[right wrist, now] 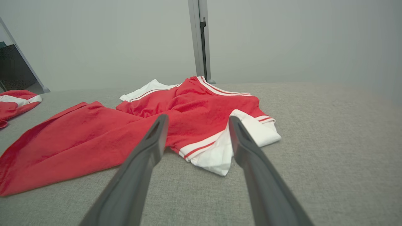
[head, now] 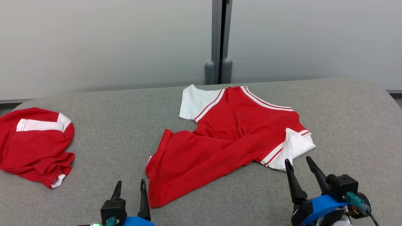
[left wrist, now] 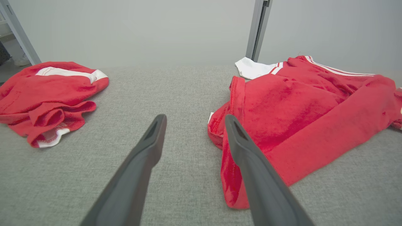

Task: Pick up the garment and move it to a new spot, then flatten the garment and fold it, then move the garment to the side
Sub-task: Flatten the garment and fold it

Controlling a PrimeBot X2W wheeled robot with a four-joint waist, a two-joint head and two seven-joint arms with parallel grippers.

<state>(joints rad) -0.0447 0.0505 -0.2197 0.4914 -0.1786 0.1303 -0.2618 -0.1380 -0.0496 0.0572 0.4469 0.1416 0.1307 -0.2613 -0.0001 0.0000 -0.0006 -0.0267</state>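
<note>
A red garment (head: 226, 138) with white sleeves and striped trim lies rumpled in the middle of the grey table (head: 125, 131); its hem end points toward me. It also shows in the left wrist view as the garment (left wrist: 292, 116) and in the right wrist view as the garment (right wrist: 176, 122). My left gripper (head: 130, 185) stands open just left of the hem corner, nothing between its fingers. My right gripper (head: 298, 161) stands open just short of the near white sleeve (head: 295, 147), holding nothing.
A second red-and-white garment (head: 34, 144) lies bunched at the table's left edge, seen too in the left wrist view (left wrist: 47, 94). Grey wall panels with a vertical post (head: 220, 40) stand behind the table. Bare table surface lies at the right (head: 351, 125).
</note>
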